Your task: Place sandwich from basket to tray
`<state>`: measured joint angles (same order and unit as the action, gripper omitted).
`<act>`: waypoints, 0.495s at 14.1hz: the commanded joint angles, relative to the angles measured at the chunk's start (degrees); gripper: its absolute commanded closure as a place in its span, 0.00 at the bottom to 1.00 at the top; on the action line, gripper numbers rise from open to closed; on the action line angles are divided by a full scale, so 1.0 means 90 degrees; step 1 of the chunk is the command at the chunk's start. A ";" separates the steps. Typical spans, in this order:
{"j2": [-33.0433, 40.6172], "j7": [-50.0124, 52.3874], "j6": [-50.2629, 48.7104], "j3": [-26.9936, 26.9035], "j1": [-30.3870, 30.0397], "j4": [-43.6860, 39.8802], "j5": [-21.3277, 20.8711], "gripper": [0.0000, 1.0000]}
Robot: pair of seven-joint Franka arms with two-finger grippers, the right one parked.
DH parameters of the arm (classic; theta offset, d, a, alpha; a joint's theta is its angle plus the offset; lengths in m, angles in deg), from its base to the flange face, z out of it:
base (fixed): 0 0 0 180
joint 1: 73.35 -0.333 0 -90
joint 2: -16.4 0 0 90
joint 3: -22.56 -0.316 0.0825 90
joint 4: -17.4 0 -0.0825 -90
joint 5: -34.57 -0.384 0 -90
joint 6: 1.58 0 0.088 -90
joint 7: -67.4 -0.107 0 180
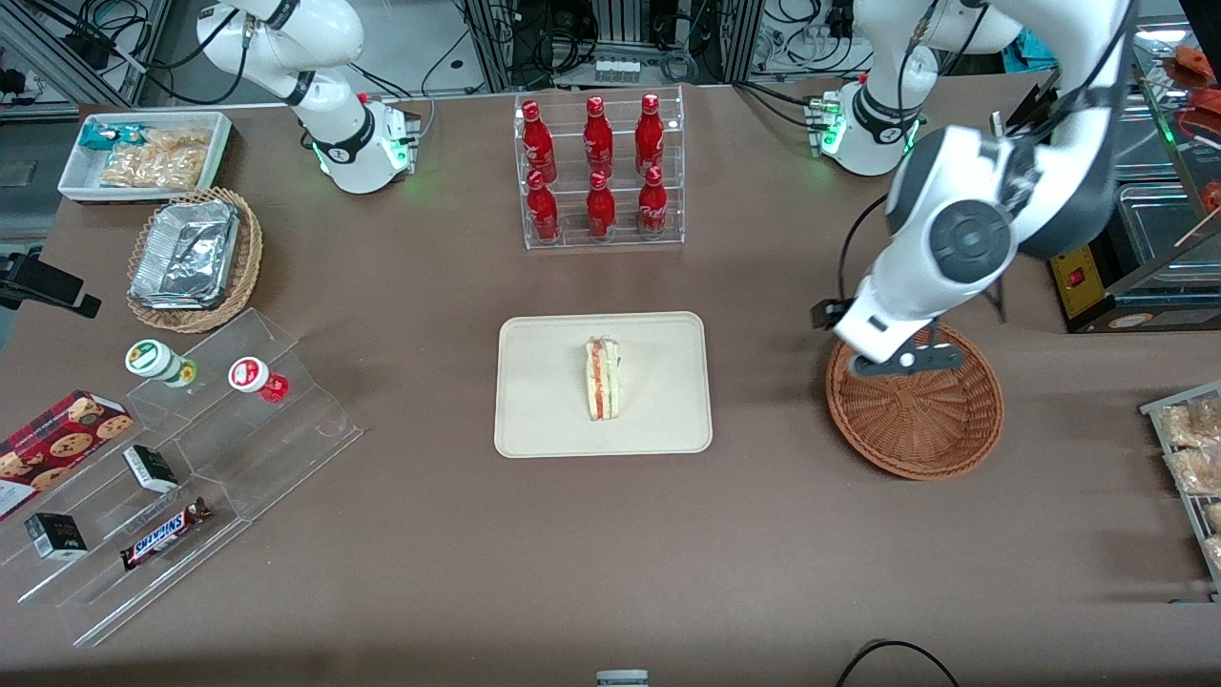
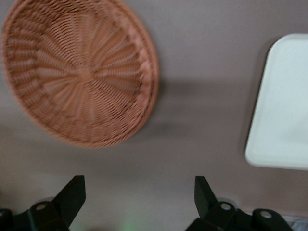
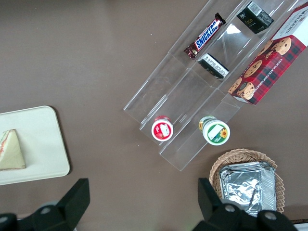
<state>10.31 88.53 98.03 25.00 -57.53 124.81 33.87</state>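
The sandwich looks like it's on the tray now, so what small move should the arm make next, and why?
Probably just lift away and park. The sandwich lies on the tray, the basket is empty, and the gripper hangs above the basket's rim, jaws open and holding nothing.

Surface (image 1: 763, 534): matte brown, evenly lit, soft shadows; spans the whole scene beneath the gripper (image 1: 901, 363), whose fingers stand wide apart.
Frame posts (image 1: 496, 38): bare aluminium, past the surface's edge, farther from the front camera than the gripper.
Cables (image 1: 105, 29): black, loosely tangled over pale floor, toward the parked arm's end.
Yellow box (image 1: 1080, 279): red switch on its face, near the gripper, off the surface's working-arm end.
Black cable (image 1: 892, 654): one loop at the surface's edge nearest the front camera.
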 commanded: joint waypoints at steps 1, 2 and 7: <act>0.0637 -0.0724 -0.0556 0.0139 -0.0565 0.0176 0.0077 0.00; 0.0764 -0.0988 -0.0762 0.0333 -0.0906 0.0079 0.0077 0.00; 0.0853 -0.1946 -0.1544 0.0920 -0.2137 -0.0750 0.0068 0.00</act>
<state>17.85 73.73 86.92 30.83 -72.98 121.55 33.94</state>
